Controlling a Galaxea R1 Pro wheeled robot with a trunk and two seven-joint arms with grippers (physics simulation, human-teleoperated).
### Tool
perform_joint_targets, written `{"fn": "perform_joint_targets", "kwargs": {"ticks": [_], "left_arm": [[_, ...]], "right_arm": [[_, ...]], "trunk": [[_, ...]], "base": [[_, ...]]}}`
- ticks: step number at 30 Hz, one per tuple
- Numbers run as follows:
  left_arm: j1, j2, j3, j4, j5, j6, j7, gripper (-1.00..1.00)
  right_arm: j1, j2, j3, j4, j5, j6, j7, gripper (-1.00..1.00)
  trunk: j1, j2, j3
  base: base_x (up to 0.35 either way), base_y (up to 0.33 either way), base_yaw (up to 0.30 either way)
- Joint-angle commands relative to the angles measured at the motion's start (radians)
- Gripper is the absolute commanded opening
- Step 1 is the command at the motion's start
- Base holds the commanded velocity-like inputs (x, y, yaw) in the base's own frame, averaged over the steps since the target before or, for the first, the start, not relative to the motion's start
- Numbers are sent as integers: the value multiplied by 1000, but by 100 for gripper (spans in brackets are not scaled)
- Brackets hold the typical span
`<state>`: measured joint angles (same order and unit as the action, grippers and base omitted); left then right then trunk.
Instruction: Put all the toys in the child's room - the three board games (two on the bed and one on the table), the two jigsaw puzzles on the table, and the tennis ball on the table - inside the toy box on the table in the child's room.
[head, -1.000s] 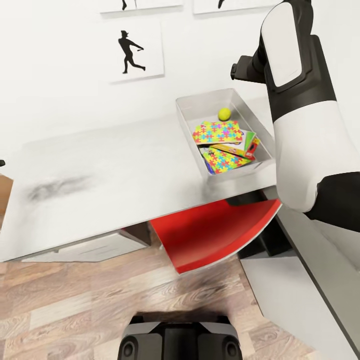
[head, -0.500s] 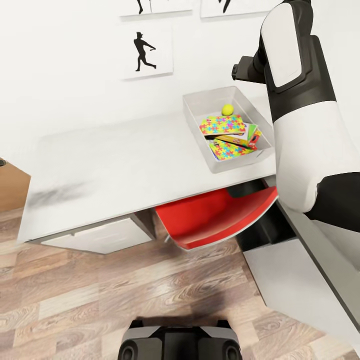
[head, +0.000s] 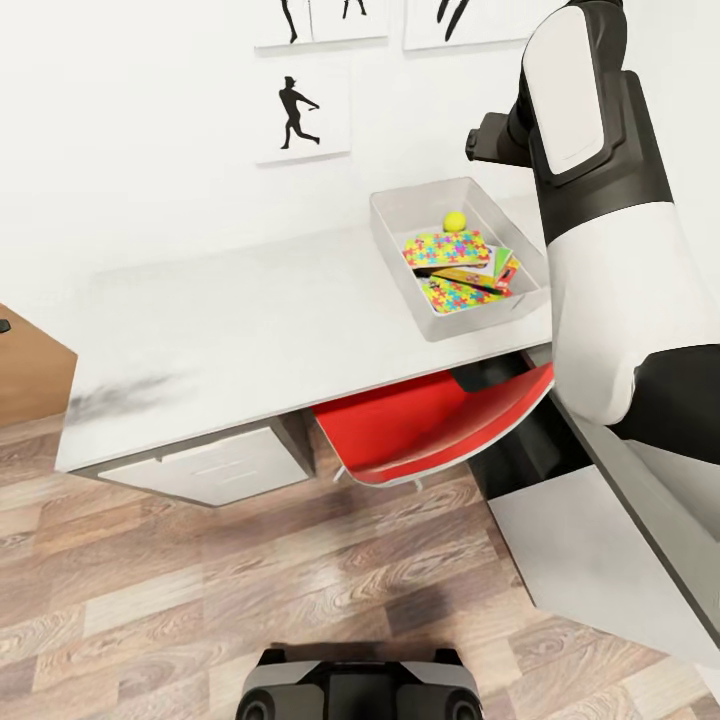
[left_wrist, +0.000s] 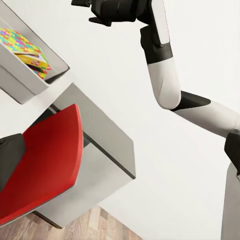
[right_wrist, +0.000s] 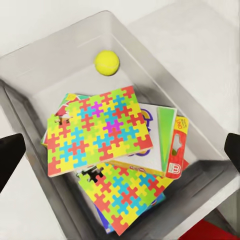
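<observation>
The light grey toy box (head: 398, 216) (right_wrist: 35, 65) stands on the white table (head: 250, 320) at its right end. Inside it lie the tennis ball (head: 455, 221) (right_wrist: 107, 62) and two jigsaw puzzles (right_wrist: 97, 127) (right_wrist: 127, 192), stacked over board games, a red-and-yellow one (right_wrist: 177, 150) and a green-edged one (right_wrist: 165, 122). My right gripper (right_wrist: 120, 152) hovers open above the box with nothing between its fingers. My left gripper (left_wrist: 120, 155) is open and empty, looking past the red chair (left_wrist: 45, 165) toward my raised right arm (left_wrist: 160, 60).
A red chair (head: 430, 420) is tucked under the table, beside white drawers (head: 200, 465). A lower grey-topped unit (head: 610, 520) adjoins on the right. Baseball-player pictures (head: 298, 112) hang on the white wall. Wood-plank floor (head: 250, 590) spreads in front, and a brown wooden piece (head: 30, 380) sits at far left.
The whole head view has shifted: the table and toy box look smaller and farther, with more floor showing. The toys in the box and my right arm's pose are unchanged.
</observation>
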<state>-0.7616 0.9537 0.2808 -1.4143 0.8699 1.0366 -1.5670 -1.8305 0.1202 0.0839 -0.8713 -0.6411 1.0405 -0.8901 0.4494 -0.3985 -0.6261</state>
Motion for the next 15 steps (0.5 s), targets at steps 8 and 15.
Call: {"fn": "perform_joint_targets", "kwargs": {"ticks": [8,15], "left_arm": [[-1,0,-2,0,0,11,-4,100],[0,0,-4,0,-2,11,-4,100]], "right_arm": [[-1,-1,3,0,-9,1,-13,100],[-2,-1,3,0,-9,0,-15,100]], "trunk": [[1,-2,11],[1,-2,22]], "base": [[-1,1,-75],[0,0,-78]]}}
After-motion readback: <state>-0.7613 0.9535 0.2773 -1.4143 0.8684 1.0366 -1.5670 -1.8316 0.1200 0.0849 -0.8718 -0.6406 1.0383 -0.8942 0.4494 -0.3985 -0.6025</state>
